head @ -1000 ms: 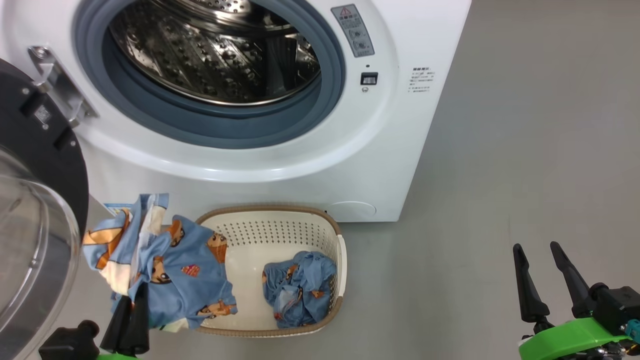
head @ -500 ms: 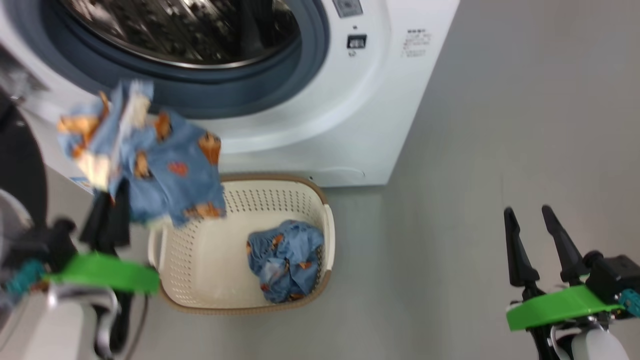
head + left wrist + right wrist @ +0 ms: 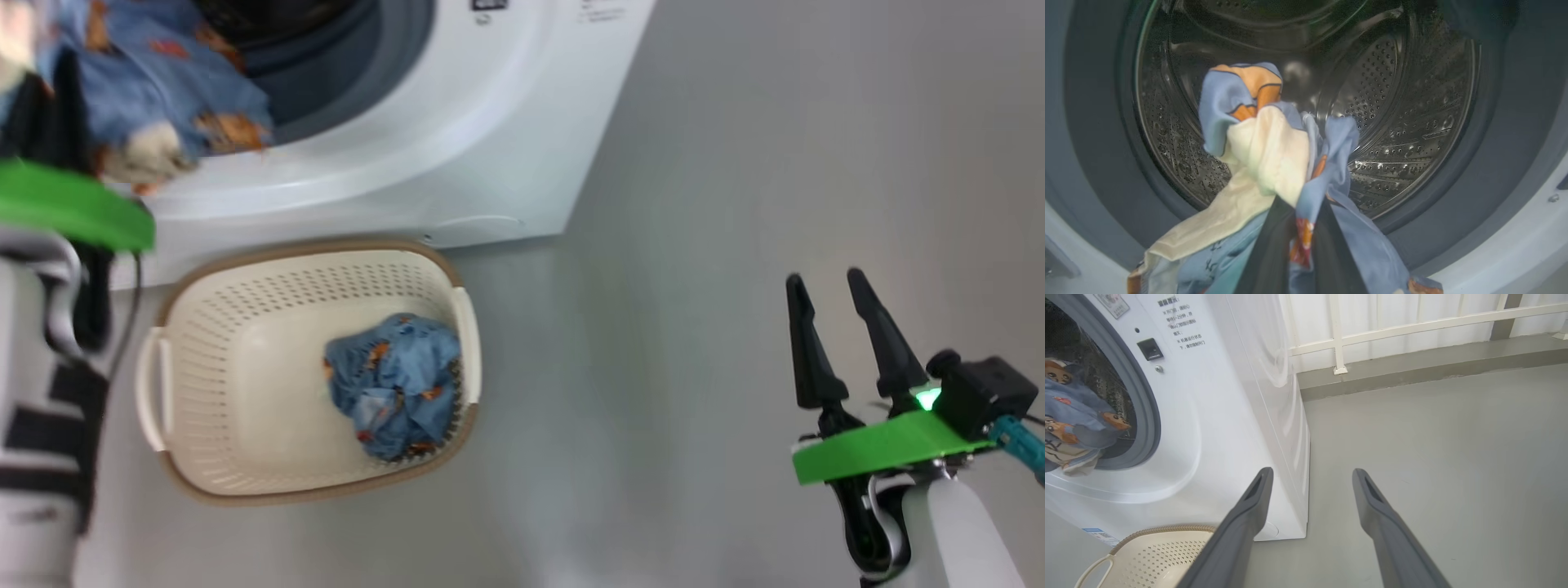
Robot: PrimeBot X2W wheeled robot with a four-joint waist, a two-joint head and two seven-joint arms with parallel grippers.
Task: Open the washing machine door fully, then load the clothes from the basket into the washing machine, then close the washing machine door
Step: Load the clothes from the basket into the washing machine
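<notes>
**Left end effector.** We find the left end effector [image 3: 1301,210] closed narrow on a blue printed garment [image 3: 1265,139], with the cloth pinched between its two dark fingers [image 3: 1269,253]. The garment stands bunched above the fingertips, directly before the mouth of the washing machine [image 3: 457,122]. The perforated steel drum [image 3: 1404,102] shows behind it. The lower folds hang across the bottom of the grey rubber ring [image 3: 1094,122]. We cannot tell whether they touch it.

**Right end effector.** The right end effector [image 3: 824,276] has its fingers spread wide and holds nothing. It is over the grey floor [image 3: 735,163], well to the right of the machine and the basket.

**Basket.** The basket [image 3: 245,310] stands on the floor just in front of the machine's base, below the opening. A crumpled garment [image 3: 392,384] lies in its right end, against the wall.

**Surroundings.**
- In the head view, the left arm's pale forearm [image 3: 41,408] and green collar [image 3: 73,204] stand just beside the basket's left handle.
- On the machine's front panel, right of the ring, we note a dark latch socket [image 3: 1150,349] with printed text [image 3: 1182,322] above it.
- A round cover [image 3: 478,224] sits low on the front panel.
- A small blue sticker [image 3: 1100,535] sits near the base.
- Behind the machine's right side run a grey kerb [image 3: 1412,371] and a white railing [image 3: 1392,328].
</notes>
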